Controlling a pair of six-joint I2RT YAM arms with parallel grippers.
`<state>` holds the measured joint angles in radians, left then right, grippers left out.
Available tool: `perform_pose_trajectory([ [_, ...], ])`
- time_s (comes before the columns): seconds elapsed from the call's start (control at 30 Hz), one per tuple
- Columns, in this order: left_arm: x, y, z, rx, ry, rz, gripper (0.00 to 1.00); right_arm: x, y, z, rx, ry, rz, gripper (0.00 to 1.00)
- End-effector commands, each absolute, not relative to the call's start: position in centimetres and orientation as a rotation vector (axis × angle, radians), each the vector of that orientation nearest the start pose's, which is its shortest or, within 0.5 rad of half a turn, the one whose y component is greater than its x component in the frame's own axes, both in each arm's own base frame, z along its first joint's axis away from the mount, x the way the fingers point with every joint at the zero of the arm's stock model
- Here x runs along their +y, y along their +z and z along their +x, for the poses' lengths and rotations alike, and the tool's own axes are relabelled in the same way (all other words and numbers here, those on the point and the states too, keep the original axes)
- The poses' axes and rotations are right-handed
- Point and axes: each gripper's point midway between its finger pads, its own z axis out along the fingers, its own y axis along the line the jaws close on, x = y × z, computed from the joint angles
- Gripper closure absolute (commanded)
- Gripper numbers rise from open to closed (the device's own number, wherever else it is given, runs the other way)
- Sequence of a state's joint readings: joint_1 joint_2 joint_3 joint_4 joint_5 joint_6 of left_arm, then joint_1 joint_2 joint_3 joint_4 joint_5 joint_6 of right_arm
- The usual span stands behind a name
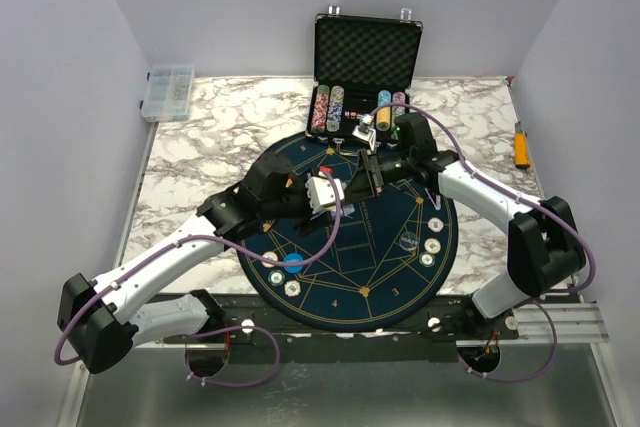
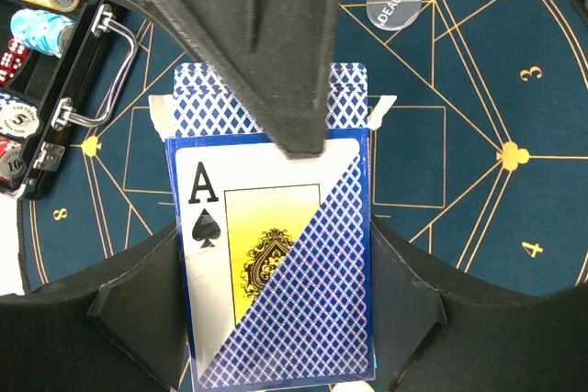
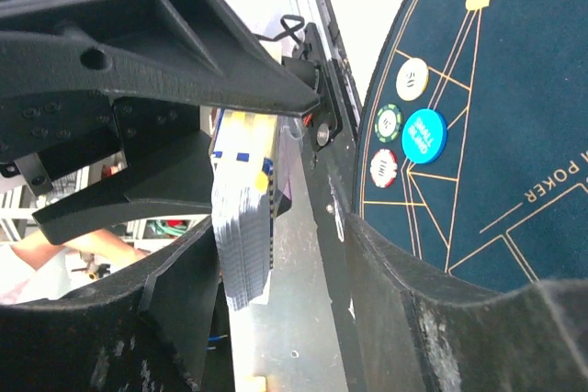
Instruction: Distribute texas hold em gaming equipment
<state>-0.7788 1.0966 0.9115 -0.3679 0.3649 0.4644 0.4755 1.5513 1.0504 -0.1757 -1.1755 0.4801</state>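
My left gripper (image 1: 325, 192) (image 2: 276, 319) is shut on a blue diamond-patterned card box (image 2: 303, 291) with an ace of spades on it, held above the round dark-blue mat (image 1: 400, 287). The box's top flap is open. My right gripper (image 1: 368, 179) (image 3: 294, 300) is open, its jaws either side of the grey-edged deck of cards (image 3: 241, 236) that sticks out of the box. One right finger (image 2: 266, 43) covers the box mouth. The clear dealer disc (image 2: 393, 4) (image 1: 407, 241), a blue disc (image 3: 424, 135) (image 1: 291, 266) and cream chips (image 3: 412, 79) (image 1: 432, 244) lie on the mat.
An open black chip case (image 1: 365, 47) with chip stacks (image 1: 328, 107) stands at the mat's far edge. A clear compartment box (image 1: 168, 92) sits at the back left. An orange-handled tool (image 1: 521, 144) lies at the right. The marble table (image 1: 200, 177) ends at a metal rail in front.
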Motion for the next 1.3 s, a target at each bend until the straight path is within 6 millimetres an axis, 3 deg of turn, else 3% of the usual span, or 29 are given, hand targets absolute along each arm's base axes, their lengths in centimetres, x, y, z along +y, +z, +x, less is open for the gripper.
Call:
perform_pose_trajectory([
  [0.0,-27.2,21.8,20.5,1.520,-0.605,1.414,1.00,30.8,21.6,22.7,2.191,1.846,-0.718,0.43],
  [0.33,-26.7,21.5,20.6,1.536,-0.618,1.403,1.00,30.1,21.4,22.3,2.224,1.796,-0.714,0.55],
  [0.73,-26.1,21.1,20.3,1.542,-0.604,1.399,1.00,29.5,21.5,22.8,2.232,1.743,-0.722,0.59],
  [0.8,-26.0,21.0,20.3,1.546,-0.603,1.399,1.00,29.6,22.0,22.5,2.214,1.773,-0.738,0.53],
  [0.87,-26.0,20.8,20.3,1.552,-0.602,1.400,1.00,29.7,22.7,22.3,2.187,1.798,-0.756,0.35],
  [1.0,-26.2,21.1,20.3,1.556,-0.614,1.396,1.00,30.0,23.3,22.3,2.173,1.833,-0.736,0.15],
  [1.17,-26.5,21.3,20.5,1.558,-0.622,1.398,1.00,30.9,22.4,22.7,2.193,1.844,-0.720,0.11],
  [1.27,-26.8,21.4,20.7,1.567,-0.625,1.397,1.00,31.7,21.9,22.7,2.205,1.865,-0.718,0.15],
])
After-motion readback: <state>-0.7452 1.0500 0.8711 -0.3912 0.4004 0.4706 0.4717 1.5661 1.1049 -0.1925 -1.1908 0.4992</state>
